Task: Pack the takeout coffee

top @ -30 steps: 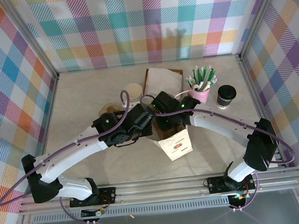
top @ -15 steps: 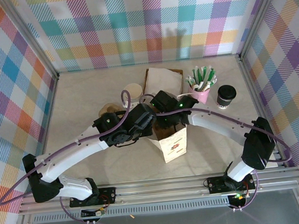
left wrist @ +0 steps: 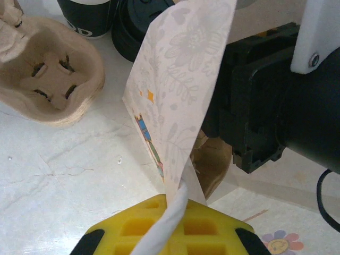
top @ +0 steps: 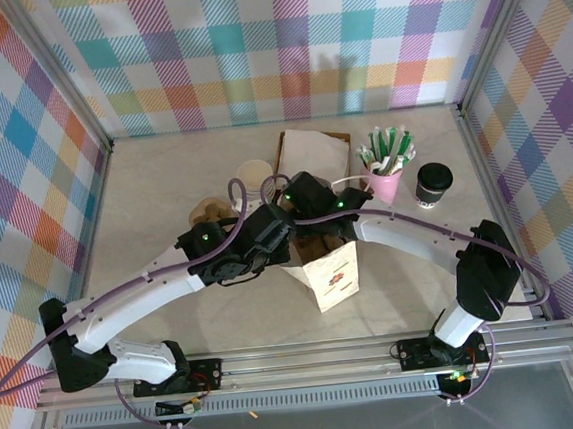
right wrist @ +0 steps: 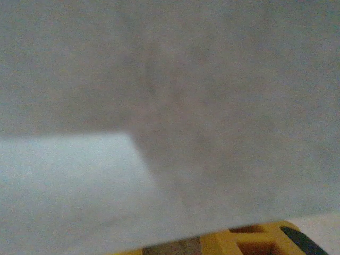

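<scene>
The left gripper (left wrist: 175, 215) clamps the rim of the white paper bag (top: 334, 276) – the right gripper (top: 313, 230) has an unclear grip. The takeout coffee (top: 432, 184) stands far right – opposed pulling could tear the bag.

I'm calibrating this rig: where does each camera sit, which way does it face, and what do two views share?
Top external: above, behind the bases, facing down; left arm and right arm meet at the white paper bag.
Left wrist: looks along yellow left fingers, shut on the bag's edge; right arm beside.
Right wrist: against blurred white paper; yellow right finger below.
Shared: top and left wrist show the bag.
</scene>
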Controlling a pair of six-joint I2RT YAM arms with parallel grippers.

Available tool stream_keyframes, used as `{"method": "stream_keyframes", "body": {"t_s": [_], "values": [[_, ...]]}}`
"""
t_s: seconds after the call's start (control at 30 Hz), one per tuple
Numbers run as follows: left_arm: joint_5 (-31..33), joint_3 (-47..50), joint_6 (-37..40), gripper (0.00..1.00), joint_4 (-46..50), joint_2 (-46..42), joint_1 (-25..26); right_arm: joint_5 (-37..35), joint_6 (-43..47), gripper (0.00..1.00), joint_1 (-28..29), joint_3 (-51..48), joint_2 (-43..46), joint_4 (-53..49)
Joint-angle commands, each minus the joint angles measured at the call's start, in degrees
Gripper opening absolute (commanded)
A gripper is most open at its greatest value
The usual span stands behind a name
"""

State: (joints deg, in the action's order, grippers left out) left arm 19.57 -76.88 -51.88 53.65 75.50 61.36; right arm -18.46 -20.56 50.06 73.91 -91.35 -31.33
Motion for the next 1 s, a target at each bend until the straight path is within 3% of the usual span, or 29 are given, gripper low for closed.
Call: {"method": "stream_keyframes", "body": {"t_s": [0.0,0.47,0.97], "values": [[-2.3,2.3,-2.0,0.00,0.2,-1.1,-0.3,-0.4,-1.5,0.33,0.1,-1.3,1.9,3.4],[-4.6,2.3,-0.9,0.00,-1.3,-0.1,-0.8,2.3,-2.7,0.36,0.0,-4.5,2.1,7.0],[-2.6,0.6,-0.2,0.00,1.0,-0.1,-0.7,5.1,-1.4,0.36,-0.9,-3.8,-2.4,-4.6]]}}
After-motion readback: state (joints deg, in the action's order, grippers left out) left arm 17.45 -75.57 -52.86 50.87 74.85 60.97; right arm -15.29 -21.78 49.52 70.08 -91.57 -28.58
